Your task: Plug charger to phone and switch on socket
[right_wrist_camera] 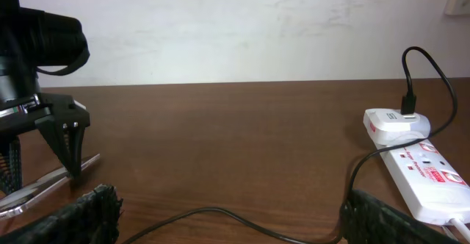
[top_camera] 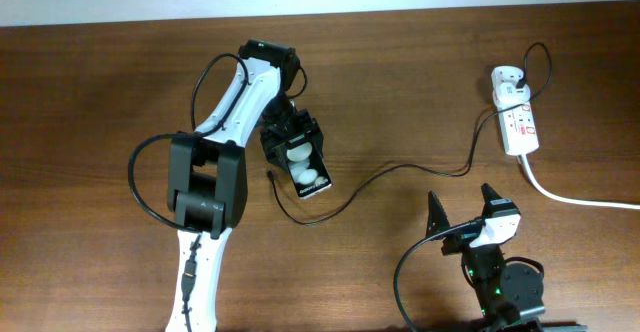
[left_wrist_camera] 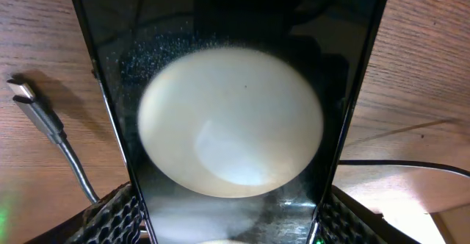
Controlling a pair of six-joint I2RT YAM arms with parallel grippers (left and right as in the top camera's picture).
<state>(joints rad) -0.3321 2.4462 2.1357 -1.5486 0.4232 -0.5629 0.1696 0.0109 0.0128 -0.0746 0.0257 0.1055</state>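
Note:
The phone (top_camera: 305, 167), a black slab with several pale ovals on its screen, is held up off the table at the centre left. My left gripper (top_camera: 292, 144) is shut on its far end. In the left wrist view the phone (left_wrist_camera: 228, 75) fills the frame between the two fingers (left_wrist_camera: 228, 225). The charger's plug tip (top_camera: 270, 177) lies loose just left of the phone, and it also shows in the left wrist view (left_wrist_camera: 22, 91). Its black cable (top_camera: 400, 170) runs right to the white adapter (top_camera: 508, 77) in the socket strip (top_camera: 522, 124). My right gripper (top_camera: 462, 204) is open and empty, with the cable (right_wrist_camera: 220, 213) on the table beyond its fingertips (right_wrist_camera: 228, 218).
The strip's thick white cord (top_camera: 580, 200) runs off to the right edge. In the right wrist view the strip (right_wrist_camera: 426, 174) and adapter (right_wrist_camera: 396, 123) stand at the right, and the left arm (right_wrist_camera: 37, 60) at the left. A white wall lies behind the table's far edge.

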